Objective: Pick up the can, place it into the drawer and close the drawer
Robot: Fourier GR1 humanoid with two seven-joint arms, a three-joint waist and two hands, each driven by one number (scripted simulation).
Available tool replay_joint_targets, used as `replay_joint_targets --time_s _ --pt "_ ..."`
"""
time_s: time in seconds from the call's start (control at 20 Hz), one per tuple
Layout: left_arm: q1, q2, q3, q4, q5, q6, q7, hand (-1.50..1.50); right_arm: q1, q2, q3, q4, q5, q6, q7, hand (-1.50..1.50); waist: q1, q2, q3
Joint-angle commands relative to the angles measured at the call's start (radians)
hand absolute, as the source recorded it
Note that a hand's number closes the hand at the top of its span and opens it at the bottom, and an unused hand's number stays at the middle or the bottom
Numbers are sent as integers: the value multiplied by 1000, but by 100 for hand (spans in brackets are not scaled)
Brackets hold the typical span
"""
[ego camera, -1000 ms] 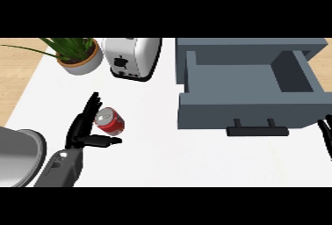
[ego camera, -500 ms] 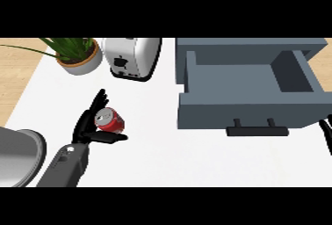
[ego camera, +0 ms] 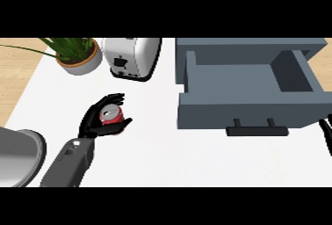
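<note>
Looking steeply down from the head view onto a white counter (ego camera: 194,162); the robot's left hand (ego camera: 96,123) sits left of centre, its grey forearm coming up from the lower edge; its black fingers (ego camera: 111,97) and thumb are curled round a red can (ego camera: 111,119), not yet clamped on it; the can is on the open counter, well apart from the drawer (ego camera: 250,85) and to its left; the can stands close to upright, its long axis pointing nearly at the camera, silver top facing up and red side showing below it toward the near edge; whether its base touches the counter cannot be told; the grey drawer is pulled open at the right, its dark handle (ego camera: 257,130) facing the near edge; a toaster (ego camera: 133,57) and a potted plant (ego camera: 77,55) stand at the far left; a silver pot (ego camera: 16,154) shows at the lower left; a black sliver of the right hand (ego camera: 326,138) touches the right edge, its state impossible to tell; half a second ago the left fingers stood straight beside the can; now they wrap it; the can has barely moved.
</note>
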Motion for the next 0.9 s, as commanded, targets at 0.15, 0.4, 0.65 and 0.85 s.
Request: replay_joint_targets --time_s 0.15,0.4,0.65,0.85 --pt "32 -68 -24 -126 37 1 84 150 26 15 34 -61 -2 -20 50 -150 6 -2 0" --pt "-19 -39 -11 -52 49 -70 23 150 -46 -26 -14 -79 -31 -38 121 -150 1 0 -1" --pt "41 -37 6 -256 99 -16 145 150 10 -20 -19 -16 -28 0 16 -150 10 -3 0" --pt "146 -3 77 -315 124 81 100 150 7 -6 -32 27 -26 -10 -26 -150 26 -4 1"
